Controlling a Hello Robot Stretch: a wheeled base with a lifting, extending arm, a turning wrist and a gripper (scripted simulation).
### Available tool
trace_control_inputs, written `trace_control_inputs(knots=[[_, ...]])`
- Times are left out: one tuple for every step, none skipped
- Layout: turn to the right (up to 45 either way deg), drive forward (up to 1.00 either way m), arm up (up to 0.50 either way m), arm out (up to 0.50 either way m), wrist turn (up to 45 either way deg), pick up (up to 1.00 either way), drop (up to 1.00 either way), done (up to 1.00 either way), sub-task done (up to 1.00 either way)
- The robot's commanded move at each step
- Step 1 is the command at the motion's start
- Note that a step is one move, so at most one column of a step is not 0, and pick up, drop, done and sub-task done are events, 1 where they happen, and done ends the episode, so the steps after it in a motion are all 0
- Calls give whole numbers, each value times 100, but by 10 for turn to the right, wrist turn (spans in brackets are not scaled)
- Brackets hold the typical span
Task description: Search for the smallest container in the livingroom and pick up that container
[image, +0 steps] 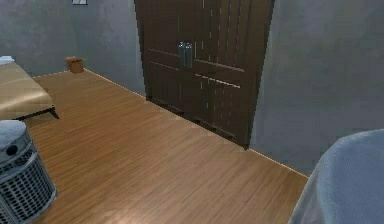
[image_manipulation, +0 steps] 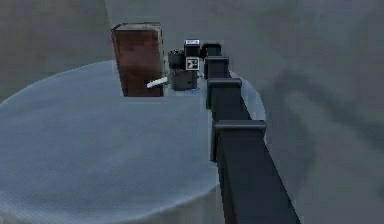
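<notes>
Arm: my arm [image_manipulation: 240, 140] is reaching out over the round table [image_manipulation: 80, 150] as a dark square bar.
Claw: my claw [image_manipulation: 160, 82] is sitting at the arm's far end, right by the box. One thin pale finger [image_manipulation: 153, 85] is pointing at the box's lower right side. I cannot tell how wide the claw is. I cannot tell if it is holding anything either, because the box is standing on the table right at it.
Box: the box [image_manipulation: 137, 60] is tall and reddish brown. It is standing upright near the table's far edge, just left of the claw. I cannot tell if they are touching.
Squares: two small white squares [image_manipulation: 190, 60] are showing just right of the claw.
Table edge: in the forward view a pale round edge [image: 345, 185] is peeking in at the bottom right.
Door: a dark double door [image: 205, 60] with a shiny handle [image: 185, 53] is standing ahead of me between grey walls.
Floor: wooden boards [image: 150, 150] are running up to the door.
Bed: a tan bed [image: 20, 92] is showing at the forward view's left.
Far corner: a small brown thing [image: 75, 64] is sitting on the floor by the wall. It is too small to name.
Basket: a pale ribbed basket [image: 20, 175] is standing at the bottom left.
</notes>
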Motion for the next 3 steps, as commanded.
trace_control_inputs(knots=[[0, 0, 0, 6, 0, 0, 0, 0, 0], [0, 0, 0, 0, 0, 100, 0, 0, 0], [0, 0, 0, 0, 0, 0, 0, 100, 0]])
